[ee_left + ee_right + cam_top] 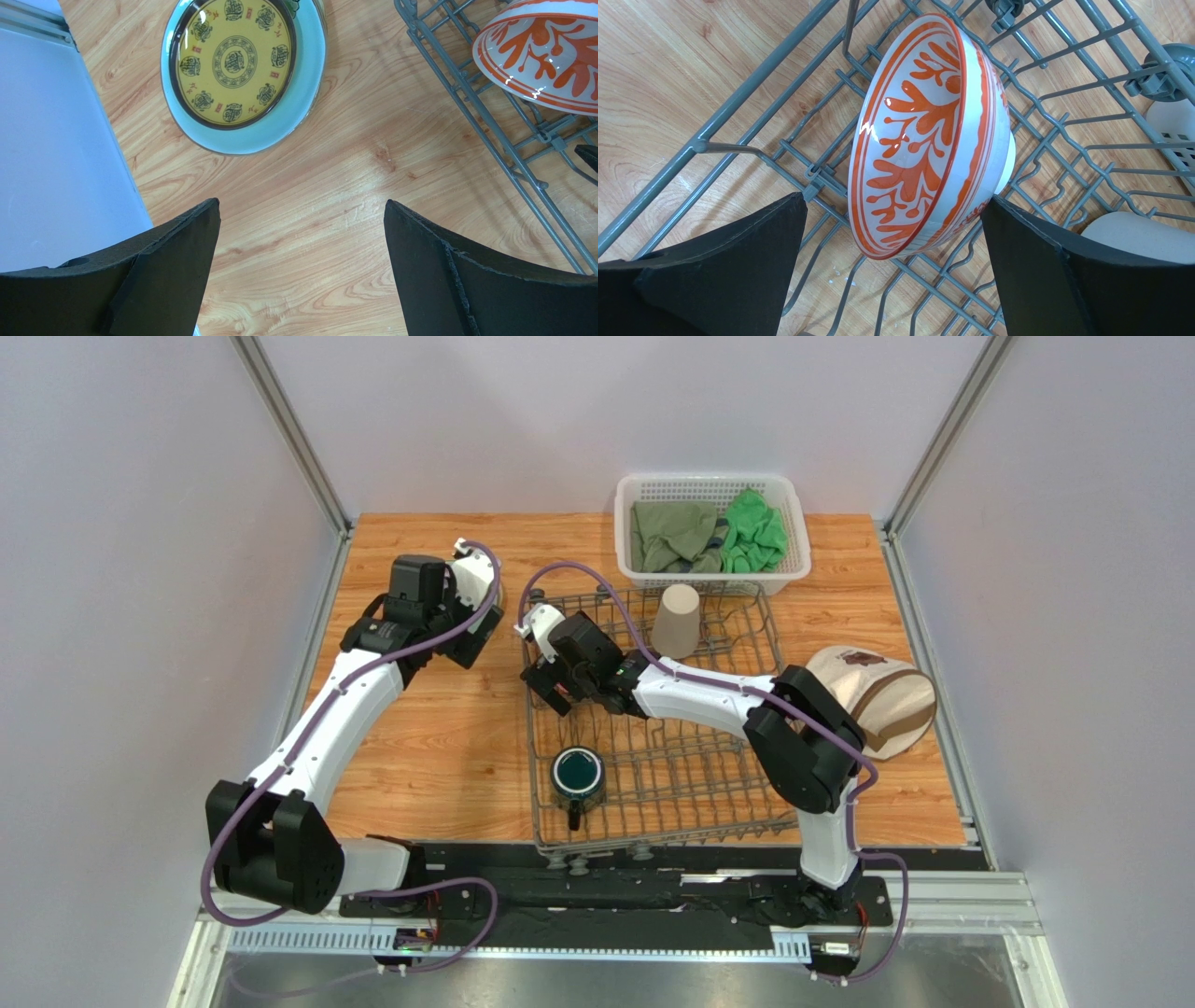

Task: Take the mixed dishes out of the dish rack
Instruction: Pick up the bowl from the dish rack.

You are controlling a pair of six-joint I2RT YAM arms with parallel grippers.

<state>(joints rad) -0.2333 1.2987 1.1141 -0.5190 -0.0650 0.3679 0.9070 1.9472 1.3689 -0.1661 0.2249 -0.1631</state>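
1. One dish rack is counted, standing on the bench to the right of centre.
2. Five dishes are seen:
   - One dark teal mug stands mouth down in the near left part of the rack.
   - One tall beige cup stands narrow end up at the rack's far edge.
   - One red-and-white patterned bowl is propped on its rim, tilted, among the tines in the far left part of the rack.
   - One yellow plate lies stacked on a turquoise plate on the bench, left of the rack and apart from it.
3. One white mesh basket is set beyond the rack; two green cloths lie in it.
4. One beige cap lies to the right of the rack.
5. Left end effector: the jaws are spread wide. Nothing is held or touched; it hangs over bare bench between the plates and the rack's left edge.
6. Right end effector: the jaws are spread wide, one finger on each side of the bowl. Nothing is gripped. Whether the right-hand finger touches the bowl's rim cannot be told.
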